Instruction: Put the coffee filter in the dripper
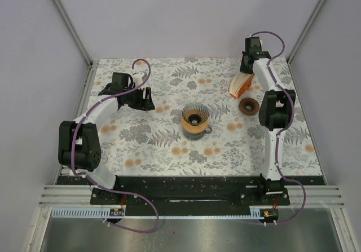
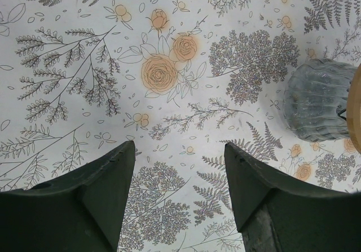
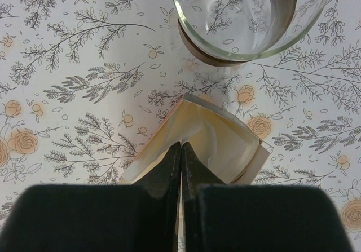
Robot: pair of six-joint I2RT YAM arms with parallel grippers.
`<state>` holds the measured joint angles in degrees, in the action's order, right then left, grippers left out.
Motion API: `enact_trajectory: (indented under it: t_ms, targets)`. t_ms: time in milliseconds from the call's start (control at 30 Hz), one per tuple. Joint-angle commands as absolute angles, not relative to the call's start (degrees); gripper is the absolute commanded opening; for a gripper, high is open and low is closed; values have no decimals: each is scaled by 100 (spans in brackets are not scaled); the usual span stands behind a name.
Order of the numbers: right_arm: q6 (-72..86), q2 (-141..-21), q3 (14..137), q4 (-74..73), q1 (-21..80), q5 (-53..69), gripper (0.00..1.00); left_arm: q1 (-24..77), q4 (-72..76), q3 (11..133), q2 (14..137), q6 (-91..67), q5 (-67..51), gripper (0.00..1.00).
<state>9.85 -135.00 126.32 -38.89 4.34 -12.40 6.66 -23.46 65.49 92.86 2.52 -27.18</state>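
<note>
My right gripper (image 3: 180, 148) is pinched tight on the filter (image 3: 217, 139) at far right, well apart from the dripper (image 1: 194, 121) at centre. Left gripper (image 2: 179, 147) is wide open and empty. Risks, as I judge them: the thin edge slips, or the paper lands folded.

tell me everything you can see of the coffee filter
The coffee filter is a cream paper cone, in an open orange packet whose shadowed inside shows. The packet lies on the floral table at the far right, close to but apart from a glass vessel with a brown collar. The right tool appears shut on the filter's edge.
</note>
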Motion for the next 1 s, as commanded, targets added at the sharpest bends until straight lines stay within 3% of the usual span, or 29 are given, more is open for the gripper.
enact_trajectory:
  t_ms: [0,967]
  targets:
    - [958,-12868,12832,-3902,439,-1178,0,624,-2206,6732,9202,211,-2900,68]
    - [958,-11330,11541,-3437,448,-712,0,624,-2364,6855,9132,211,-3006,68]
